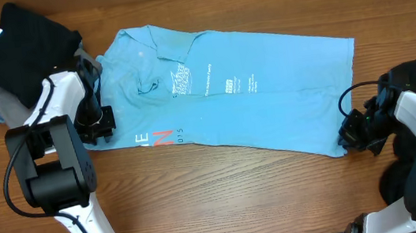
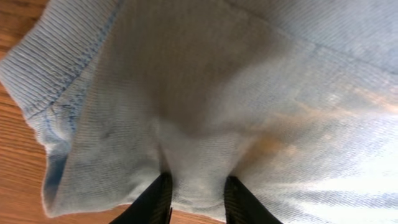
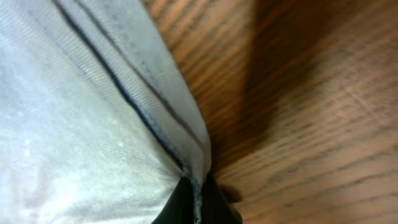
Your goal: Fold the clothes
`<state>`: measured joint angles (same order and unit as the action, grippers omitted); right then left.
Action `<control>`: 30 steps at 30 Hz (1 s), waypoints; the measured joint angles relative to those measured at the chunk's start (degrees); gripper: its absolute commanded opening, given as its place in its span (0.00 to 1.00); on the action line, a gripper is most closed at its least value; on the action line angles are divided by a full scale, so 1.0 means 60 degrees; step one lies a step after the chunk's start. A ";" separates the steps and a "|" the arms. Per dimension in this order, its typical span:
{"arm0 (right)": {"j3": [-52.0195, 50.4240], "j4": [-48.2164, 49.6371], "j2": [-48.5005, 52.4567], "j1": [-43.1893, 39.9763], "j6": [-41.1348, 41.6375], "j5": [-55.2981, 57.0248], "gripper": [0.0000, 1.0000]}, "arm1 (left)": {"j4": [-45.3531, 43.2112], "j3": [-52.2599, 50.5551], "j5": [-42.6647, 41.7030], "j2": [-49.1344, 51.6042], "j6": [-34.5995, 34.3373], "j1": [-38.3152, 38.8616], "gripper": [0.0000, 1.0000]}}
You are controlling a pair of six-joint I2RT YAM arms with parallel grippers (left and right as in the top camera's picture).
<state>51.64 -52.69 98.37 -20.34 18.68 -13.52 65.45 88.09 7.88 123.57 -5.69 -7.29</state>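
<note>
**Right end pinched**

Our left gripper [image 2: 198,190] is part open over the light sky-blue printed cotton shirt [image 1: 270,101] near its collar. Our right gripper [image 3: 198,194] is clamped on the hem. We see brown wooden table [image 1: 226,202] bare on the near side. Cloth lies under the left fingertips. The shirt runs left to right, collar left, beside a folded black garment [image 1: 20,44] far left.

Blue T-shirt [image 2: 249,93] in gripper [image 2: 198,190] (ribbed cuff [image 2: 56,68])
</note>
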 measured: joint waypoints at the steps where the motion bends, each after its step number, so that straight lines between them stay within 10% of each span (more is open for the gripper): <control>1: 0.0011 -0.0058 0.0000 0.0000 0.0127 0.0095 0.04 | -0.0025 -0.0018 -0.0015 -0.0011 0.0000 0.0000 0.30; 17: 0.1683 -0.1625 0.0109 -0.0168 0.0627 0.1778 0.48 | 0.0208 0.0080 -0.0259 -0.0004 -0.0029 -0.0164 0.40; 30: 0.1326 0.0277 0.0109 -0.0168 -0.0197 0.0492 0.39 | 0.0667 0.1803 -0.1749 0.0204 0.0313 -0.0193 0.58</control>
<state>59.59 -51.03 99.02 -21.34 17.50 -10.57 69.45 98.91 -2.61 124.79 -3.81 -8.45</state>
